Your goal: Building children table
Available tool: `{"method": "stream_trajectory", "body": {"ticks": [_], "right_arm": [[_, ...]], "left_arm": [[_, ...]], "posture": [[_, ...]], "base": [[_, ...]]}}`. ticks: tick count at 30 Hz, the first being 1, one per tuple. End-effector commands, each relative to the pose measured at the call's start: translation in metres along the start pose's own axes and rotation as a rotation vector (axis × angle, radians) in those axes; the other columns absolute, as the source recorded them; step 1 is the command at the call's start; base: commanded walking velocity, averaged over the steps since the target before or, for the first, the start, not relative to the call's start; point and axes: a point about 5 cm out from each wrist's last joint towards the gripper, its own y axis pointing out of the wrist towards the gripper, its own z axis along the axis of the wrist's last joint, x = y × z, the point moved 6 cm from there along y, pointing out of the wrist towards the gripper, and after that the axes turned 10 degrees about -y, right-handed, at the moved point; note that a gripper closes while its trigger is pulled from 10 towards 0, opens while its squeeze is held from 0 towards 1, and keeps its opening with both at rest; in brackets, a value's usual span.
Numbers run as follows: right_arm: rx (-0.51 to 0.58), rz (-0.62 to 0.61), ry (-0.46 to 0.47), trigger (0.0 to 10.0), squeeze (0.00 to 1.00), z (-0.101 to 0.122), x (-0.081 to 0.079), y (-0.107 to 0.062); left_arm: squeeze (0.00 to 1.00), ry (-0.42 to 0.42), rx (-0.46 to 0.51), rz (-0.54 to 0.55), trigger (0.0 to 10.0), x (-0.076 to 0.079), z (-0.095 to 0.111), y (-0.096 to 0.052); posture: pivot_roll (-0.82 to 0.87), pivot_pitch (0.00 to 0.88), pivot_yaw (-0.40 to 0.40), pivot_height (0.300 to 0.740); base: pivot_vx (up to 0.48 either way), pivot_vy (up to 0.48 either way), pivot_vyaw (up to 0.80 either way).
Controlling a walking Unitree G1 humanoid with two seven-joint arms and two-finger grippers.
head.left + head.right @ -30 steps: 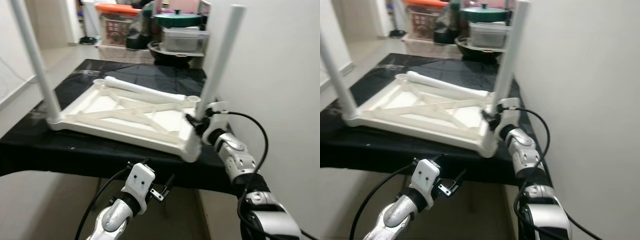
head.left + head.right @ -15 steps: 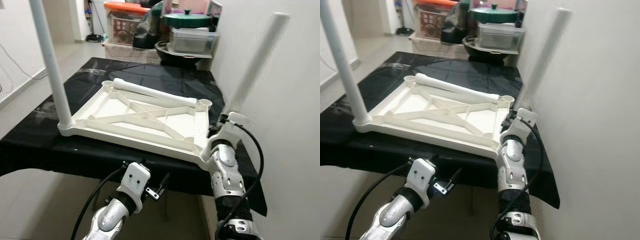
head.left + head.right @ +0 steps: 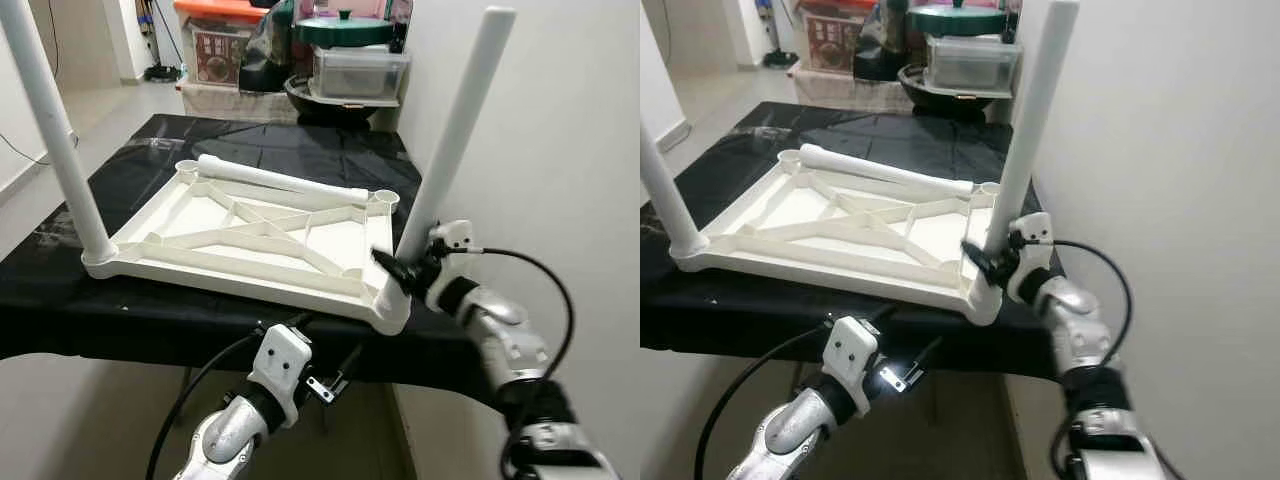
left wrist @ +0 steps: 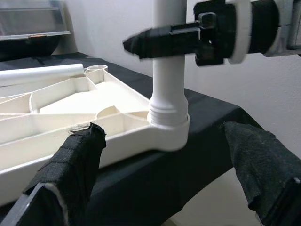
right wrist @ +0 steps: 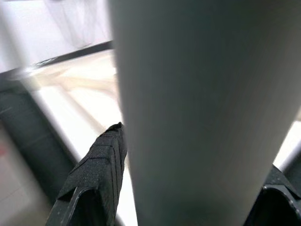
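A white table top (image 3: 232, 271) lies upside down on the black-covered table (image 3: 120, 320). One white leg (image 3: 58, 140) stands in its near left corner. Another leg (image 3: 455, 120) rises from the near right corner, leaning slightly right. My right gripper (image 3: 402, 268) is shut on this leg just above its socket, the leg (image 5: 188, 94) sitting between the fingers (image 5: 96, 165). A third leg (image 3: 280, 180) lies along the far rim. My left gripper (image 3: 332, 378) is held open in front of the table's front edge, facing the near right corner socket (image 4: 168, 125).
A white wall (image 3: 560, 150) stands close on the right, with a gap to the right leg. Behind the table are a box with an orange lid (image 3: 225, 40), a green-lidded pot (image 3: 345, 28) and a clear container (image 3: 360, 72). Tiled floor lies to the left.
My right forearm has swung out to the right while its gripper stays on the leg. The leg leans less than half a second ago. The camera view has shifted.
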Motion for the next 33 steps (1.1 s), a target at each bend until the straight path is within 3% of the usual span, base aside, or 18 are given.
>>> {"method": "stream_trajectory", "body": {"ticks": [1, 7, 8, 12, 14, 15, 17, 19, 20, 21, 22, 23, 25, 26, 30, 33], "right_arm": [[-0.019, 0.153, 0.011, 10.0, 0.00, 0.001, -0.020, 0.010], [0.021, 0.251, 0.017, 9.9, 0.00, 0.013, -0.030, 0.029], [0.036, 0.238, 0.037, 0.0, 0.00, 0.014, -0.032, 0.033], [0.074, 0.235, 0.048, 0.0, 0.00, 0.013, -0.038, 0.035], [0.066, 0.070, 0.049, 0.0, 0.00, 0.005, -0.025, 0.039], [0.063, -0.072, 0.094, 0.0, 0.00, 0.001, -0.010, 0.040], [0.059, -0.300, 0.089, 0.0, 0.00, -0.004, 0.012, 0.032], [0.057, -0.338, 0.079, 0.0, 0.00, -0.004, 0.017, 0.028], [0.051, -0.497, 0.111, 0.0, 0.00, -0.007, 0.031, 0.018], [0.051, -0.497, 0.111, 0.0, 0.00, -0.007, 0.031, 0.018], [0.030, -0.647, 0.153, 0.0, 0.00, -0.012, 0.045, 0.006], [0.030, -0.647, 0.153, 0.0, 0.00, -0.012, 0.045, 0.006], [-0.025, -0.929, 0.178, 0.0, 0.00, -0.023, 0.061, -0.023], [-0.037, -1.024, 0.189, 0.0, 0.00, -0.024, 0.060, -0.032], [-0.042, -1.093, 0.197, 0.0, 0.00, -0.025, 0.058, -0.039], [-0.058, -1.269, 0.259, 0.0, 0.00, -0.029, 0.042, -0.046]], "left_arm": [[0.00, -0.004, 0.019, -0.009, 10.0, 0.002, 0.004, 0.001], [0.00, -0.002, 0.017, -0.008, 10.0, 0.001, 0.003, 0.001], [0.00, -0.001, 0.018, -0.008, 10.0, 0.002, 0.003, 0.001], [0.00, -0.002, 0.019, -0.011, 10.0, 0.002, 0.003, 0.000], [0.00, -0.002, 0.019, -0.010, 10.0, 0.002, 0.004, 0.000], [0.00, -0.003, 0.019, -0.010, 10.0, 0.002, 0.004, 0.000], [0.00, -0.004, 0.018, -0.012, 10.0, 0.002, 0.003, 0.000], [0.00, -0.004, 0.018, -0.013, 10.0, 0.002, 0.003, 0.000], [0.00, -0.005, 0.019, -0.014, 10.0, 0.002, 0.003, 0.001], [0.00, -0.005, 0.019, -0.014, 10.0, 0.002, 0.003, 0.001], [0.00, -0.006, 0.018, -0.015, 10.0, 0.002, 0.003, 0.001], [0.00, -0.006, 0.018, -0.015, 10.0, 0.002, 0.003, 0.001], [0.00, -0.006, 0.018, -0.018, 10.0, 0.002, 0.002, 0.002], [0.00, -0.006, 0.017, -0.021, 10.0, 0.003, 0.002, 0.002], [0.00, -0.006, 0.017, -0.022, 10.0, 0.003, 0.002, 0.002], [0.00, -0.004, 0.017, -0.023, 10.0, 0.002, 0.002, 0.004]], "posture": [[0.11, 0.000, -0.109, 0.740], [0.12, 0.000, -0.110, 0.740], [0.13, 0.000, -0.113, 0.740], [0.13, 0.000, -0.114, 0.740], [0.13, 0.000, -0.115, 0.740], [0.12, 0.000, -0.111, 0.740], [0.12, 0.000, -0.111, 0.740], [0.12, 0.000, -0.111, 0.740], [0.12, 0.000, -0.106, 0.740], [0.12, 0.000, -0.106, 0.740], [0.11, 0.000, -0.101, 0.740], [0.11, 0.000, -0.101, 0.740], [0.10, 0.000, -0.095, 0.740], [0.10, 0.000, -0.096, 0.740], [0.10, 0.000, -0.096, 0.740], [0.10, 0.000, -0.093, 0.740]], "base": [[0.000, 0.000, 0.00], [0.000, 0.000, 0.00], [0.000, 0.000, 0.00], [0.000, 0.000, 0.00], [0.000, 0.000, 0.00], [0.000, 0.000, 0.00], [0.000, 0.000, 0.00], [0.000, 0.000, 0.00], [0.000, 0.000, 0.00], [0.000, 0.000, 0.00], [0.000, 0.000, 0.00], [0.000, 0.000, 0.00], [0.000, 0.000, 0.00], [0.000, 0.000, 0.00], [0.000, 0.000, 0.00], [0.000, 0.000, 0.00]]}}
